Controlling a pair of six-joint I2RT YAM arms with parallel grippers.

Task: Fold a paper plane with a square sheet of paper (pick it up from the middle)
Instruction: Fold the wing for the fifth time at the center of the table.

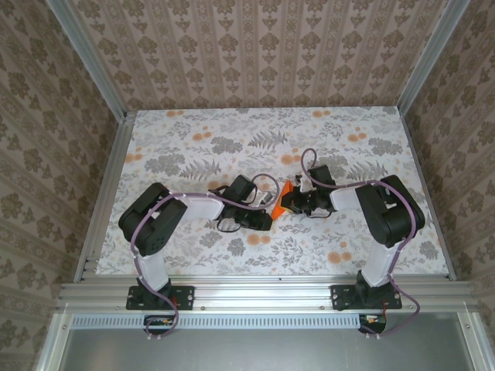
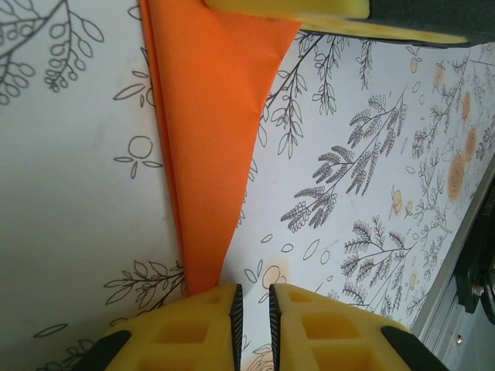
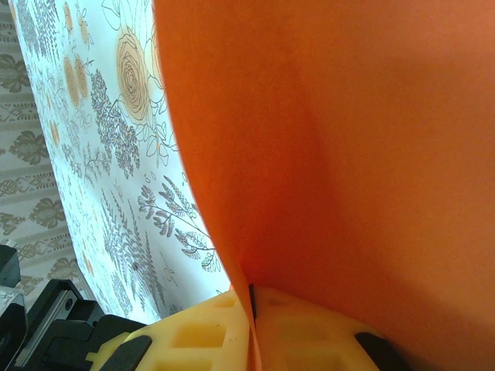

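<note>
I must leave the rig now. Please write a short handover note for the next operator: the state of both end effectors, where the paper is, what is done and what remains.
Left end effector: fingers almost closed, nothing seen between them. The narrow tip of the orange paper ends beside one finger.
Right end effector: shut on the paper, at its wide end.
Paper: between the two arms, over the middle of the table.
Done: folded into a long pointed triangle with layered edges.
Left: probably the last creases; I cannot confirm that the plane is finished.
</note>
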